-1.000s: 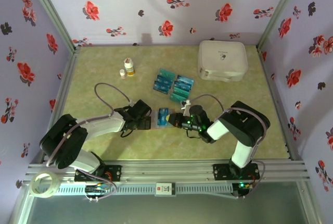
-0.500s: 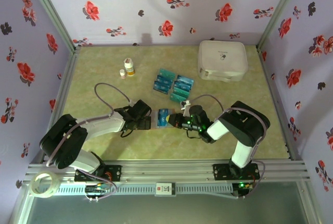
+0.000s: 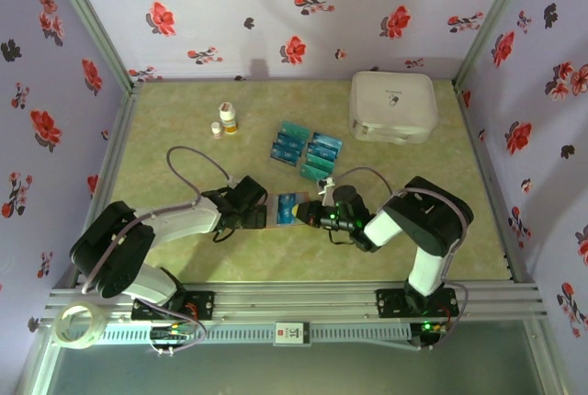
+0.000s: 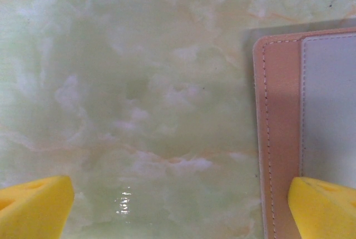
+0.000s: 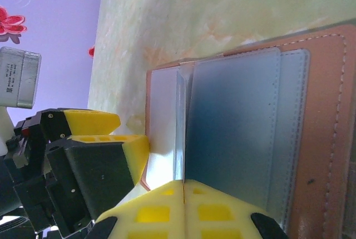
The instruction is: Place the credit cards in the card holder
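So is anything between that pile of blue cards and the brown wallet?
Nothing visible. Bare table separates the credit cards from the card holder; the left gripper and right gripper sit at its ends, off that path.

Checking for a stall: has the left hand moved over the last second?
No. The left hand sits unchanged at the card holder, same offset from the white bottle.

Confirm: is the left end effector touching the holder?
Cannot tell. In the left wrist view one fingertip of the left end effector overlaps the holder, but contact isn't visible.
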### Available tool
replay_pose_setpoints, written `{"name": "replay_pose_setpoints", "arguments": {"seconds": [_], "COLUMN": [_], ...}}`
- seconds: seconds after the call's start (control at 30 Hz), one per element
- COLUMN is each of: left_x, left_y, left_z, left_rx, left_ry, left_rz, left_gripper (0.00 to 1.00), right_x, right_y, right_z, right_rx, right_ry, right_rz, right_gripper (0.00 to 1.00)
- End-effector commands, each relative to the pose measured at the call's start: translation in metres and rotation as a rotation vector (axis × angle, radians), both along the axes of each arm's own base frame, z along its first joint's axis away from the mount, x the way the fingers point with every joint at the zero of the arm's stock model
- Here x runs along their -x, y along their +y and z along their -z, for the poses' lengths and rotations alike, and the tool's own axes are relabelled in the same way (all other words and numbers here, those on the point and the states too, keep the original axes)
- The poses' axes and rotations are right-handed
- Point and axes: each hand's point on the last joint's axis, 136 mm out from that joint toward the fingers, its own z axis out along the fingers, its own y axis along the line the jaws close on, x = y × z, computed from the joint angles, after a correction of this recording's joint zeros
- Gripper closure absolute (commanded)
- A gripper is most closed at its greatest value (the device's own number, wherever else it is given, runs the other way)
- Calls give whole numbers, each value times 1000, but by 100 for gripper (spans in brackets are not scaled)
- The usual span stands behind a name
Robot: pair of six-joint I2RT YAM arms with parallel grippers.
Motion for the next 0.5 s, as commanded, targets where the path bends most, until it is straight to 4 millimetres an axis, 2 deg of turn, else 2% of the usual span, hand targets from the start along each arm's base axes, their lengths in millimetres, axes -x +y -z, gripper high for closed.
{"name": "replay_pose_setpoints", "arguments": {"seconds": [0.0, 0.47], "left_x": [4, 5], "left_y": [12, 13], "left_z": [9, 11], "left_rx": [-41, -43], "left_ry": [14, 15], "left_rz": [-16, -18], "left_gripper": [0, 0], "right_x": [-5, -7], "right_y": [3, 6], "right_z": [-1, 1], "right_rx": [-11, -8], "right_ry": [-5, 1], "right_rz": [-4, -5], "right_gripper": [100, 97]}}
